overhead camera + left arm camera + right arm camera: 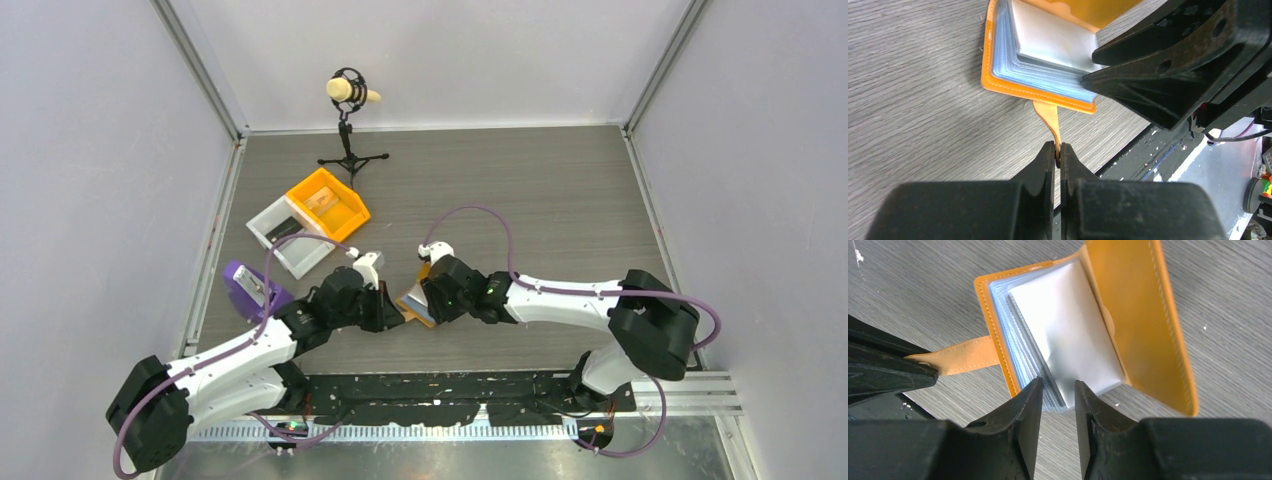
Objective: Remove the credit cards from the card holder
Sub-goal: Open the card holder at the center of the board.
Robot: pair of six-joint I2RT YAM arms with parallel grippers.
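Flatly, stitched orange card holder (1148,330), glossy layered sleeves (1068,330)

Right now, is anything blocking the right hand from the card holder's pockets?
Nothing visible does. The card holder lies open, cover folded aside, and the right hand straddles the pocket stack's near edge. The left hand pinches its strap.

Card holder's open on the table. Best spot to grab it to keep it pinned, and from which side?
The closing strap. It juts flat from the stitched long edge of the card holder, clear of the pocket stack, so come in from the robot's left, jaws across the thin tab. The left gripper is shut on it that way, leaving the pocket ends free for the right gripper.
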